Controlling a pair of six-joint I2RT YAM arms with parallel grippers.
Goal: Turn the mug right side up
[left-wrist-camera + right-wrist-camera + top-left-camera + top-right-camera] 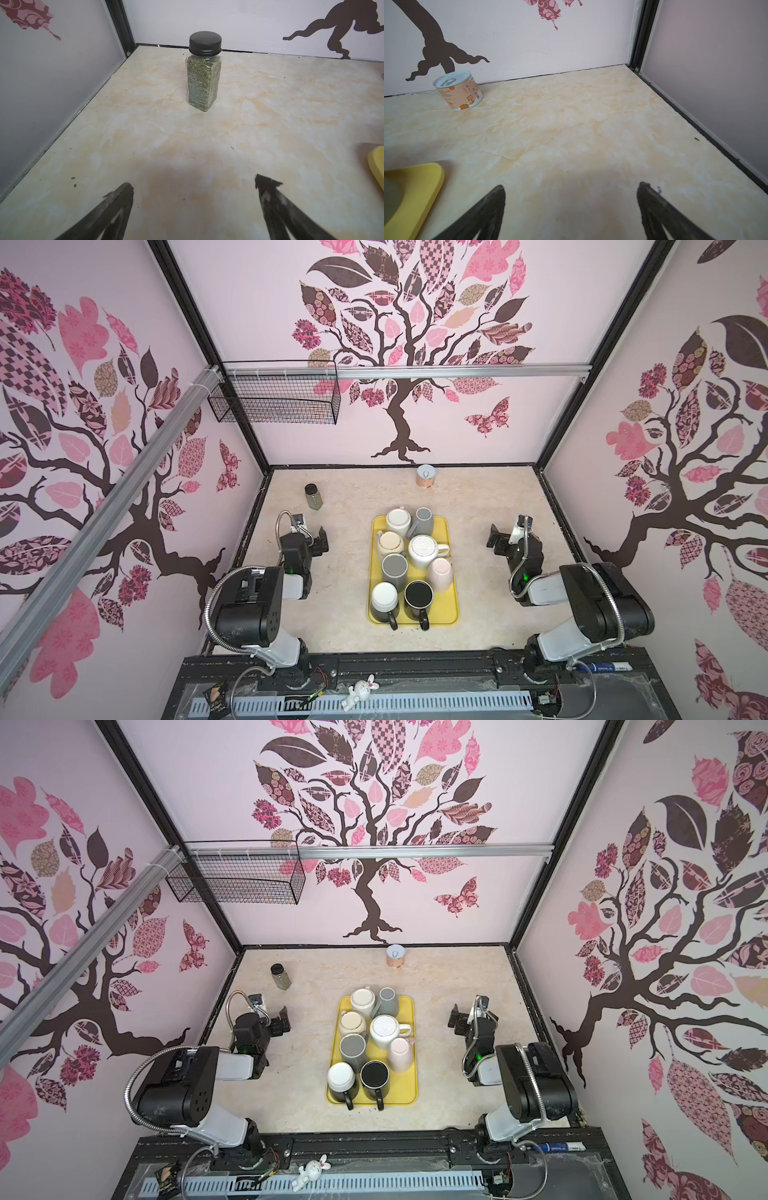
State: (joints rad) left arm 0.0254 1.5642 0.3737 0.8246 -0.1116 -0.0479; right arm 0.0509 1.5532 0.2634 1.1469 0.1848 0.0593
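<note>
1. Top views, left of centre: left gripper (pixel 321 538), black, jaws spread wide, empty, over the marble-patterned tabletop (pixel 498 614).
2. Upper left: spice jar (pixel 312 495), square clear glass, black screw cap, dried green flakes.
3. Centre: yellow tray (pixel 446 612), matte, with rounded corners, holding eight glazed mugs (pixel 394 568) packed close together. We note the white mug (pixel 424 549) with its ribbed base uppermost. We judge it inverted and untouched, so the whole task remains.
4. Upper centre: can (pixel 425 477), cylindrical, pull-tab lid, printed label.
5. Right of centre: right gripper (pixel 496 541), jaws wide apart, empty, well apart from the tray.
</note>
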